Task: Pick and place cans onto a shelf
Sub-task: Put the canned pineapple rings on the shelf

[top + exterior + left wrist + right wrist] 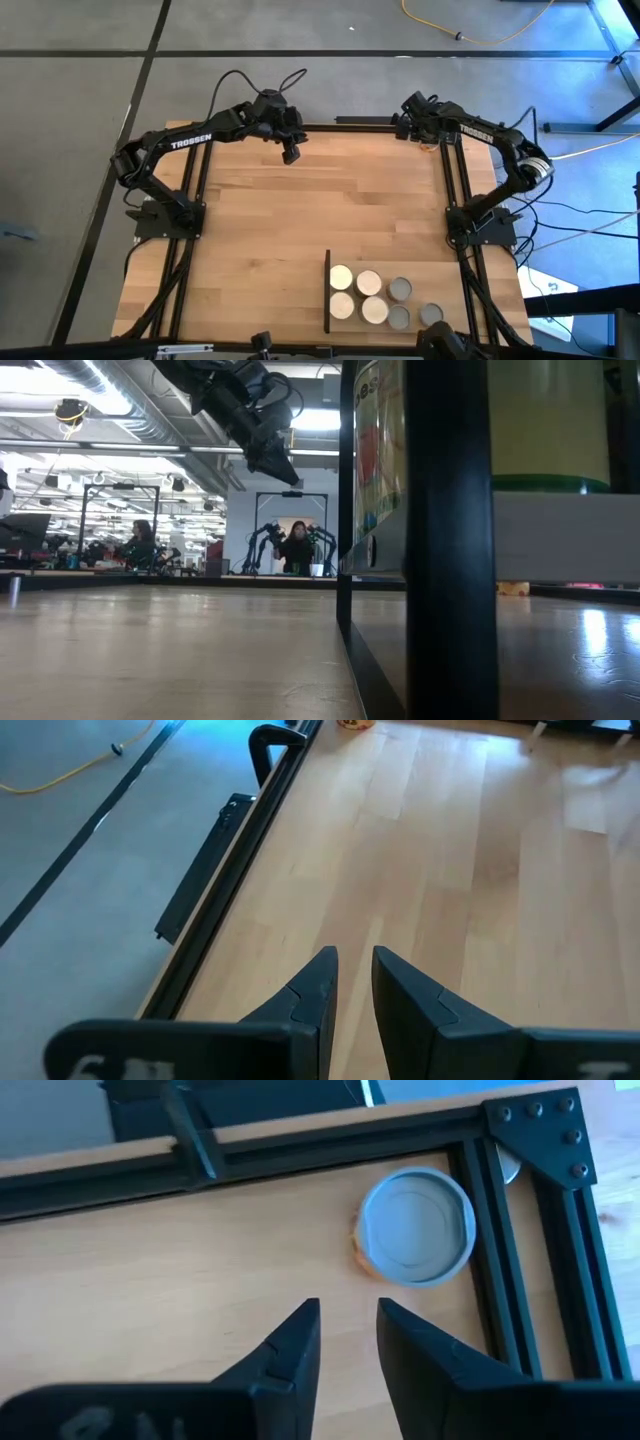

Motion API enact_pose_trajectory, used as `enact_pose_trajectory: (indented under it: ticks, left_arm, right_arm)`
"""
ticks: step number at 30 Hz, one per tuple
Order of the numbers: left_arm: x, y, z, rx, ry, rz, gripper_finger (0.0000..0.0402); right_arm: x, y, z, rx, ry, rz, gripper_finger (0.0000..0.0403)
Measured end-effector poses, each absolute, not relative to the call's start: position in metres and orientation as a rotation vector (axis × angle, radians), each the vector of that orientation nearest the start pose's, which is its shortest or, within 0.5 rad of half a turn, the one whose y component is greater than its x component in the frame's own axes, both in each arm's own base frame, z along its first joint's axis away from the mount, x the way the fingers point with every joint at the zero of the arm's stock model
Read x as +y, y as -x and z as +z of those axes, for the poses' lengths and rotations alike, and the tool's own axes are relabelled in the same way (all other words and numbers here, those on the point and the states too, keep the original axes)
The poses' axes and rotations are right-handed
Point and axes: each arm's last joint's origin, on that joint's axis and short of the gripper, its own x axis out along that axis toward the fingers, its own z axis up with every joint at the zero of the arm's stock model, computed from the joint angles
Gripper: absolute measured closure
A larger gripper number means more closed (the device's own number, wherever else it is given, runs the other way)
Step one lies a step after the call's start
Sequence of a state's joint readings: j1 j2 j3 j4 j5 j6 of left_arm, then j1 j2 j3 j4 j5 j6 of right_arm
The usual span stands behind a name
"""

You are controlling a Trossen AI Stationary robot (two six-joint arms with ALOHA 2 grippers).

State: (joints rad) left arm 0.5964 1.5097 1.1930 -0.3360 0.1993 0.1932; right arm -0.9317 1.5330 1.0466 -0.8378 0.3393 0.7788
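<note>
While both arms are hanging at the far edge of the table, the left claw is hovering over bare wood and the right claw is poised near a grey-topped can tucked into the black frame corner, each with its fingers slightly apart and holding nothing, the left probably parked clear of the work and the right moving in on the can. At the near edge, four cream-topped cans are sitting in a tidy square on the shelf beside its black upright edge, with three grey-topped cans apparently waiting just beside them. White lettering on the left arm is reading "TROSSEN"; the can labels are proving unreadable.
</note>
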Motion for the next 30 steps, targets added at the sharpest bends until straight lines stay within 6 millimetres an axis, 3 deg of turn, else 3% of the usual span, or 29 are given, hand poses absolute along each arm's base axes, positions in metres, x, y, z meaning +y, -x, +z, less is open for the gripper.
enact_pose_trajectory:
  ticks: [17,30]
  left_arm:
    - [0.182,-0.277,0.289,0.639,0.093,0.357,0.0343]
    - [0.182,-0.277,0.289,0.64,0.093,0.363,0.0343]
  right_arm:
    - [-0.25,-0.151,0.173,1.087,-0.968,-1.584,0.0299]
    - [-0.255,-0.15,0.165,1.093,-0.986,-1.608,0.0299]
